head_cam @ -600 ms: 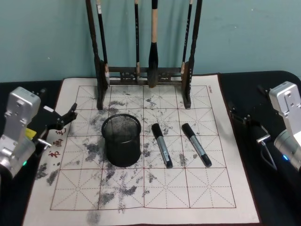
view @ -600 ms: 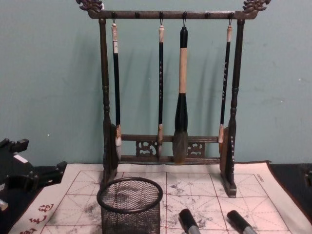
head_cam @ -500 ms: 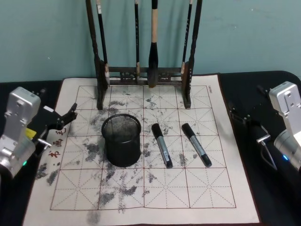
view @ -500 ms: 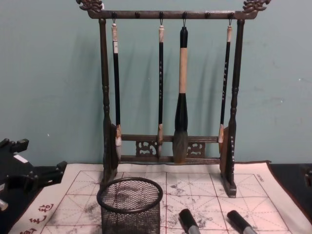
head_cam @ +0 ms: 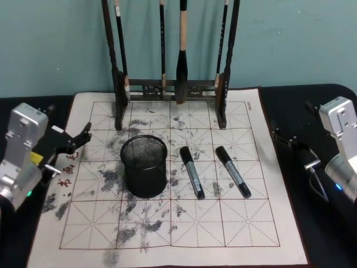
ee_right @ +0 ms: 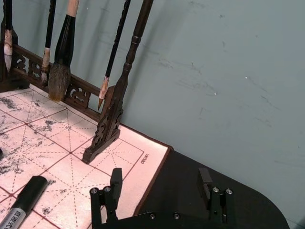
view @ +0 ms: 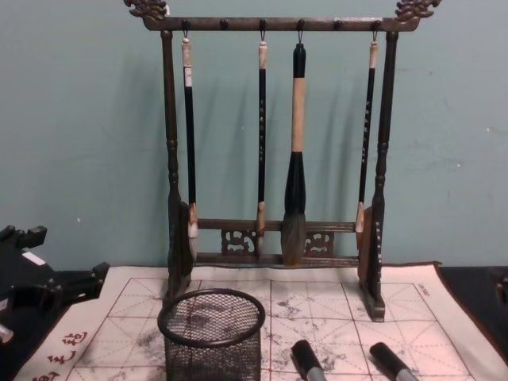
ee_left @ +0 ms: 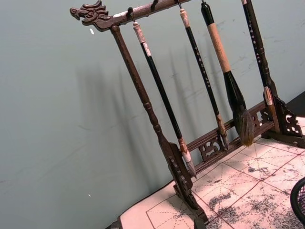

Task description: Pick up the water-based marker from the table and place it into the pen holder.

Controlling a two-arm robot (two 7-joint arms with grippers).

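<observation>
R gripper (ee_right: 159, 177), fingers apart, sat nearer the outer marker (head_cam: 233, 171) than L gripper (head_cam: 68, 123), also apart. Marker lay inboard of R fingers, long axis approx. fore-aft, w/ second marker (head_cam: 192, 172) and pen holder (head_cam: 145, 180) beyond it.

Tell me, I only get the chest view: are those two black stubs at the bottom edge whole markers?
Observer: Yes. The head view shows their full length: the left marker and the right marker lie flat on the mat, side by side but apart, both to the right of the pen holder.
Operator: Is anything gripping one?
Observer: No. The right gripper is open and empty near the mat's right edge, well away from both markers.
</observation>
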